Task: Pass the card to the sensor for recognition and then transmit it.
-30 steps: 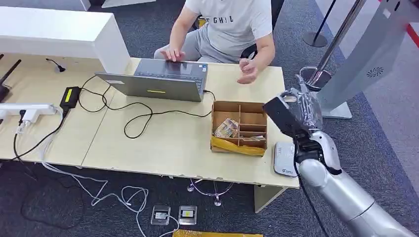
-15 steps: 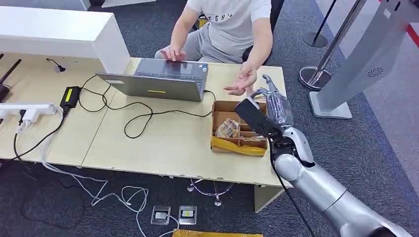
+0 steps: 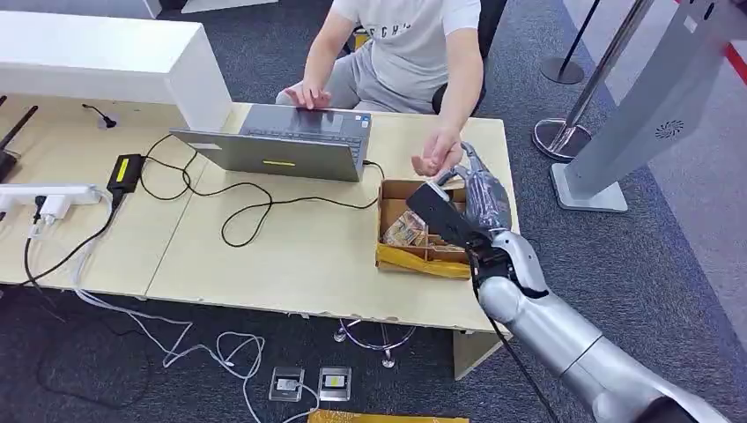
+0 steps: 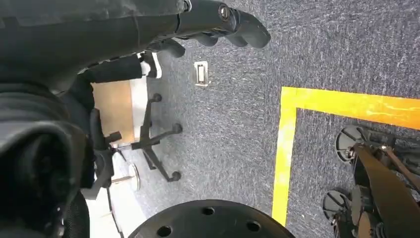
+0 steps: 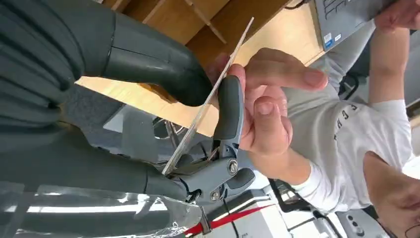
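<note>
My right hand [image 3: 480,188] hovers over the back right part of the table [image 3: 291,260], above the cardboard box [image 3: 398,189]. It pinches a thin card [image 5: 208,101], seen edge-on in the right wrist view, between thumb [image 5: 158,62] and a finger. A seated person's hand [image 3: 433,159] meets mine, and its fingers [image 5: 277,74] touch the card's far side. My arm hides the table's front right corner. My left hand [image 4: 218,20] hangs over the carpet with nothing in it, its fingers loosely extended.
The divided box holds a crumpled packet [image 3: 403,229]. A laptop [image 3: 282,145] with the person's other hand on it stands behind. Cables [image 3: 238,207], a charger [image 3: 125,169] and a power strip [image 3: 48,196] lie left. A stanchion base [image 3: 559,137] and grey kiosk [image 3: 647,115] stand at the right.
My right arm swung left with the card, from beyond the table's right edge to above the box. The person's hand came down to the card.
</note>
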`<state>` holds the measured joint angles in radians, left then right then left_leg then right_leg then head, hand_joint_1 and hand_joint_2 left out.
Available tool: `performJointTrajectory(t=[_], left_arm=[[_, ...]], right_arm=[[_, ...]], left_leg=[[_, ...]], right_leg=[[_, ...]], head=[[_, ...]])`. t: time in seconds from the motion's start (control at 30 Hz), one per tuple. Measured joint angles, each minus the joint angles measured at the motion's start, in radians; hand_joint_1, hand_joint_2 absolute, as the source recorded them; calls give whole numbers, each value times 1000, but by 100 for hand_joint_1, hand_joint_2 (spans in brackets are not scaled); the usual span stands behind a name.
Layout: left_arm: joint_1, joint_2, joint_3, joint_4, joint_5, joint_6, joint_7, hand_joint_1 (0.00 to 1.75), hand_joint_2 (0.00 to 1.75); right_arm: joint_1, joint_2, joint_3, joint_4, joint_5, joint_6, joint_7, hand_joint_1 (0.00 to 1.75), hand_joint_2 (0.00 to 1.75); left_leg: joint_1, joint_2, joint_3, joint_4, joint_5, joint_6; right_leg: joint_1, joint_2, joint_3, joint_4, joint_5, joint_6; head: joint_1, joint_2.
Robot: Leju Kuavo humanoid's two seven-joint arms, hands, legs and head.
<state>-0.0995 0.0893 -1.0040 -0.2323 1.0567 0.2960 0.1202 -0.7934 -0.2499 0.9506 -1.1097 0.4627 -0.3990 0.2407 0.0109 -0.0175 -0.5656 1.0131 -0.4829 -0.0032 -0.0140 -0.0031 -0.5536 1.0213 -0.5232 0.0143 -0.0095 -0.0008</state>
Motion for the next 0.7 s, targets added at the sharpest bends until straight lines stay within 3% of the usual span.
performJointTrajectory(t=[0.07,0.1,0.13,0.7], left_arm=[[0,0,0,0,0,1,0,0,0],[0,0,0,0,0,1,0,0,0],[0,0,0,0,0,1,0,0,0],[0,0,-1,0,14,13,2,0,0]], right_arm=[[-2,0,5,8,6,-4,2,175,175],[-4,0,7,12,8,-4,3,42,175],[-5,0,9,16,8,-5,3,0,175],[-6,-1,32,53,110,-13,61,0,175]], left_leg=[[0,0,0,0,0,0],[0,0,0,0,0,0],[0,0,0,0,0,0],[0,0,0,0,0,0]], right_leg=[[0,0,0,0,0,0],[0,0,0,0,0,0],[0,0,0,0,0,0],[0,0,0,0,0,0]], head=[[0,0],[0,0],[0,0],[0,0]])
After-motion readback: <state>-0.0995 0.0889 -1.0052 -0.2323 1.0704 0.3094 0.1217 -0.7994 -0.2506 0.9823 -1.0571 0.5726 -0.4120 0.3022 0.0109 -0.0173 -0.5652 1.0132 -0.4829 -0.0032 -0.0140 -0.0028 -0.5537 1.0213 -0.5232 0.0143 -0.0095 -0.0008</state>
